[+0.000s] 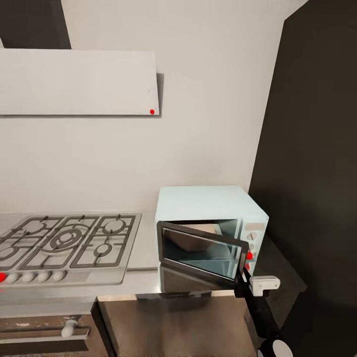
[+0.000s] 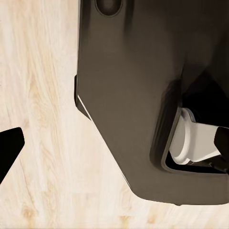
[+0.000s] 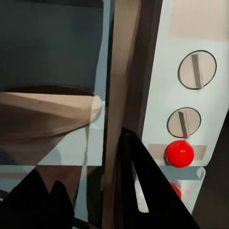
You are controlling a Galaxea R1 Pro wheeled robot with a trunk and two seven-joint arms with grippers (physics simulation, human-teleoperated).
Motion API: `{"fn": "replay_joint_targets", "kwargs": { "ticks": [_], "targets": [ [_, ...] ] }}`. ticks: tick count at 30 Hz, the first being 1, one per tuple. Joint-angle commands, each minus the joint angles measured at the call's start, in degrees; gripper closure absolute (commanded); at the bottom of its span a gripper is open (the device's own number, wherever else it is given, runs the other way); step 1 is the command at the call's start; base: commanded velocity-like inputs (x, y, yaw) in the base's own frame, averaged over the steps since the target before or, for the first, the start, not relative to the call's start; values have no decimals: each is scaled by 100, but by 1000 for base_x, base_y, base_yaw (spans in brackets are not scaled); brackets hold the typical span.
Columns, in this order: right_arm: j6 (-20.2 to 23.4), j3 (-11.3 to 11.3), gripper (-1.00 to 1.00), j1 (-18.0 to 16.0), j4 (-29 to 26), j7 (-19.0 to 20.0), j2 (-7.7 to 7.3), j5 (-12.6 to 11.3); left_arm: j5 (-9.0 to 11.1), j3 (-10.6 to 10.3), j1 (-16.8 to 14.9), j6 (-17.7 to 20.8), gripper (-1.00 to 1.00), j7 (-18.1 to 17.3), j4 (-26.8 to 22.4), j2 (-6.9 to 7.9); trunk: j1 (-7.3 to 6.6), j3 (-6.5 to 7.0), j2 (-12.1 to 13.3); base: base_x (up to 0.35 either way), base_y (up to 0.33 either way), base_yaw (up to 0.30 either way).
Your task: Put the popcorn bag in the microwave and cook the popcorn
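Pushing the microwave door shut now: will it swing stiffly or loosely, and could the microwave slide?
The door stands part open, hinged on the left, so a push at its free edge near the right gripper should probably swing it easily. The microwave looks boxy and broad-based, so tipping seems unlikely; it may slide a little on the smooth countertop.

Looked like home kitchen: gas hob [image 1: 67, 243], extractor hood [image 1: 79, 82], mint microwave [image 1: 208, 228] on steel countertop [image 1: 144, 285], built-in oven [image 1: 44, 332].
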Motion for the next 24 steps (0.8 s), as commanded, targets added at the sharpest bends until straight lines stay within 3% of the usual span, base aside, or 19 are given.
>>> {"fn": "replay_joint_targets", "kwargs": {
  "ticks": [1,24],
  "targets": [
    [-21,6,100,-2,10,-17,-8,-75,-3,43,5,24,-100,0,-18,-2,2,-7,-5,-15,8,0],
    [-21,7,100,-2,12,-17,-8,-72,-3,43,5,25,-100,0,-18,0,2,-7,-5,-94,0,0]
  ]
}}
